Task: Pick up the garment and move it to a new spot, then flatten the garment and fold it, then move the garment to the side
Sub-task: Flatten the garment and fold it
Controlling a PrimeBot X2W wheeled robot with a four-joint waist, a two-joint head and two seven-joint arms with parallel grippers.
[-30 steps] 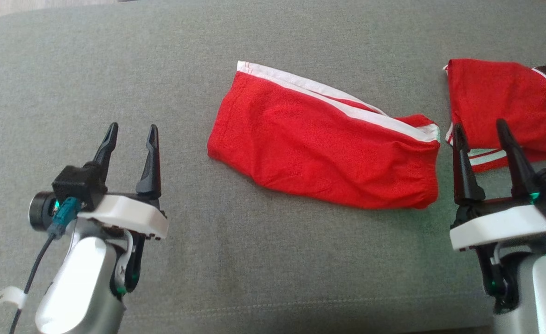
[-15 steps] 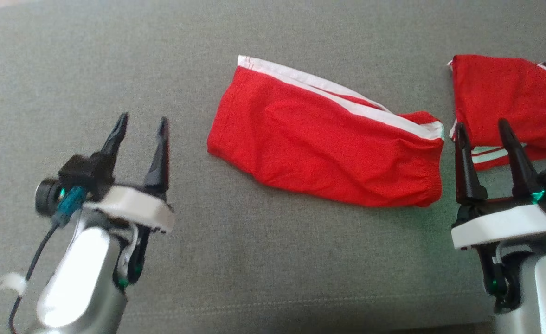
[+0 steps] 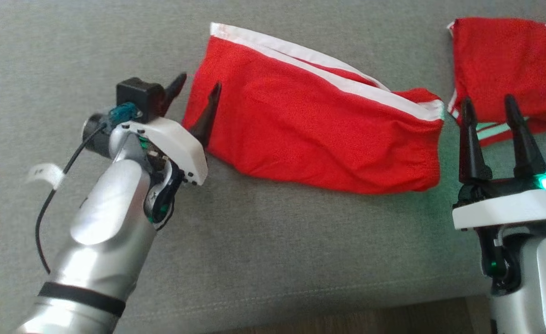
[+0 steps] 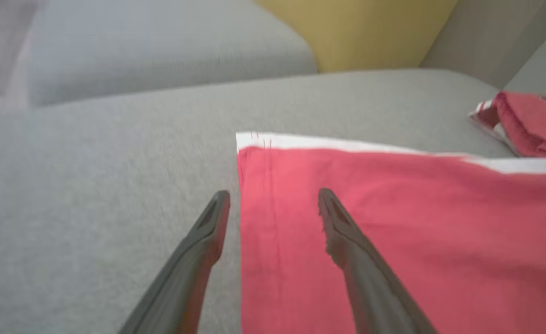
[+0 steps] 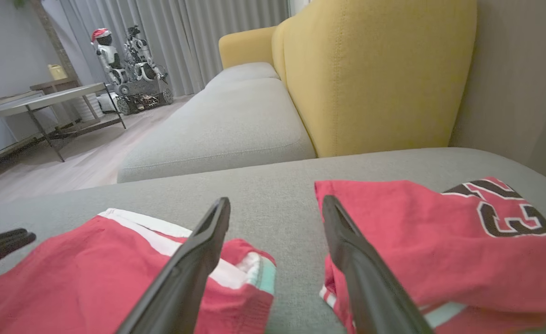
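While the left fingers [image 3: 208, 111] stand released astride the hem edge of the red shorts [image 3: 319, 134], we note the right fingers [image 3: 470, 144] likewise released.

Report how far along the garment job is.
Done: nothing certain; the red shorts lie flat, seemingly doubled over, on the grey cushion. In hand: the open left gripper straddles their left edge, gripping nothing; the right gripper hovers open near the jersey. Left: lifting, flattening, folding, moving aside.

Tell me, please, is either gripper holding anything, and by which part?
Nothing is held: left gripper open over an edge of the shorts, right gripper open too.
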